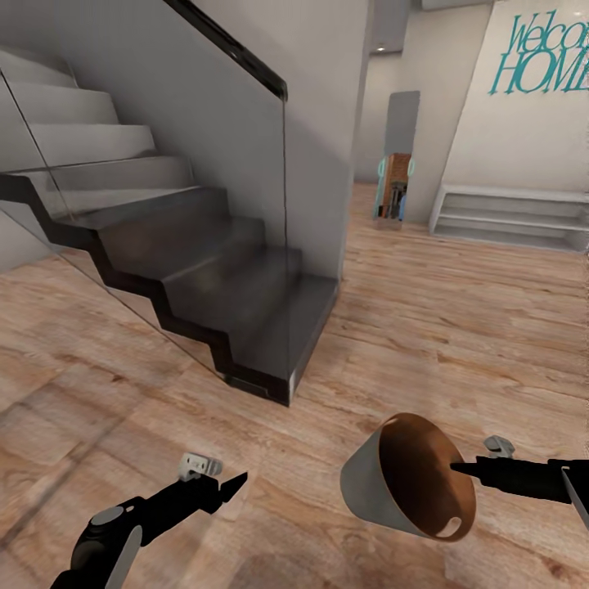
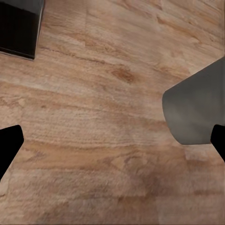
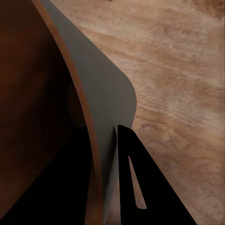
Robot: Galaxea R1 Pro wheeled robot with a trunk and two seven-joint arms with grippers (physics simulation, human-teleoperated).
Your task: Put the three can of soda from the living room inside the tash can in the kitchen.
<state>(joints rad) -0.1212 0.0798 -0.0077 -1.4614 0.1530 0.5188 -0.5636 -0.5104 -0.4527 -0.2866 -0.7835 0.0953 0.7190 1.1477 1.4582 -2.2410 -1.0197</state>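
Bin carried over the wood floor beside the stairs.

The right gripper (image 1: 458,468) has its jaws clamped on the rim of the bin (image 1: 384,483), one inside and one outside the wall; the bin is tipped, at 5 o'clock in the head view; the left gripper (image 1: 239,481), at 7 o'clock, has jaws apart and empty above the floor (image 1: 458,327); the stairs (image 1: 245,303) rise toward 10 o'clock.

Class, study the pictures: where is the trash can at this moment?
In the head view the trash can is low right, tilted, held by its rim in the right gripper above the wood floor, right of the staircase.
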